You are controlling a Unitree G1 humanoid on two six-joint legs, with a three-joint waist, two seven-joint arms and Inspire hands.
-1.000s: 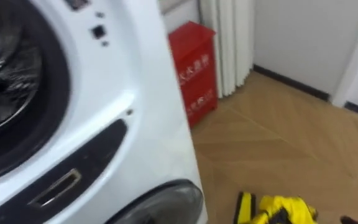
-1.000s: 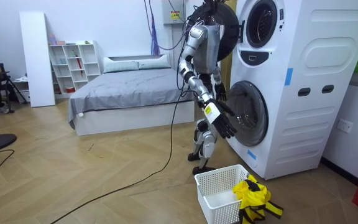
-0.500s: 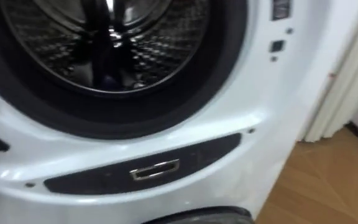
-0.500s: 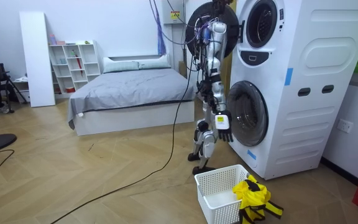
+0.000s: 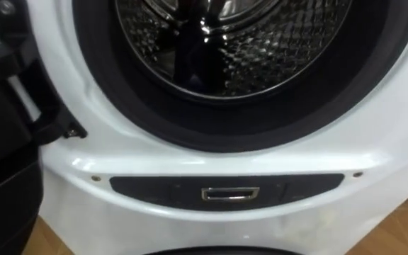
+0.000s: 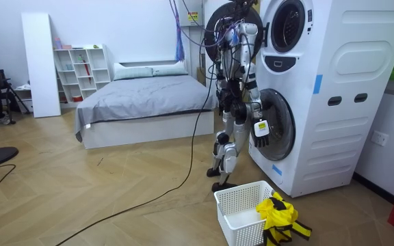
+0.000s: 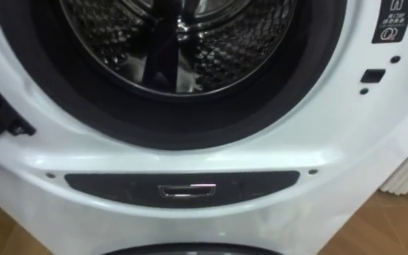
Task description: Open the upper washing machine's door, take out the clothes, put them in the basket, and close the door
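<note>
Clothes (image 6: 279, 213) in yellow drape over basket (image 6: 235, 199) rim beside washing machine (image 6: 334, 102).

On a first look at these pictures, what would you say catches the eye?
The open drum of the upper washing machine, shiny metal inside a dark ring, stands right before the robot. On the floor near its feet, a bright yellow garment drapes over the edge of the white basket.

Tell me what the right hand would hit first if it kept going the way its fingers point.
The right hand hangs fingers-down before the lower door; straight down it probably meets the floor behind the basket, though depth is unclear.
</note>
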